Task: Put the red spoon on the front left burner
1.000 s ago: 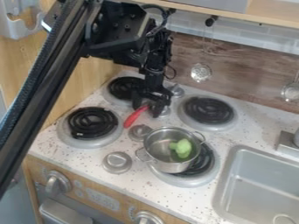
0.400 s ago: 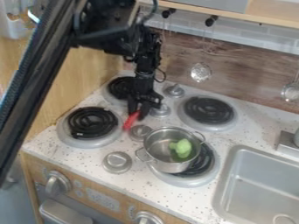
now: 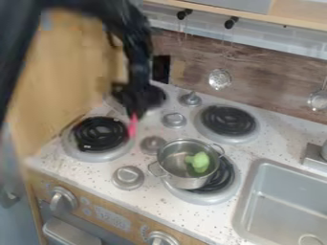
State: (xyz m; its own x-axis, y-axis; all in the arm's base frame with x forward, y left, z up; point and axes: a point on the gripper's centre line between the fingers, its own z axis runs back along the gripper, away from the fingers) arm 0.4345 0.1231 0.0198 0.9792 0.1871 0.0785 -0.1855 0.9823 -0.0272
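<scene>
From where I stand, the black gripper (image 3: pixel 133 113) has the red spoon (image 3: pixel 133 125) in its grasp, right by the right-hand edge of the front left burner (image 3: pixel 101 134); a metal pot (image 3: pixel 181 179) sits to that burner's right

a round silver metal pot (image 3: pixel 182 180) with two handles sits on the black-coiled front right burner (image 3: pixel 223 176), a lumpy light-green toy vegetable (image 3: pixel 199 161) inside. behind them is the black-coiled back right burner (image 3: pixel 227 120). a rectangular grey sink (image 3: pixel 281 208) lies right of the pot. a round perforated metal skimmer (image 3: pixel 220 79) hangs before a brown wood-grain panel (image 3: pixel 271 85).
</scene>
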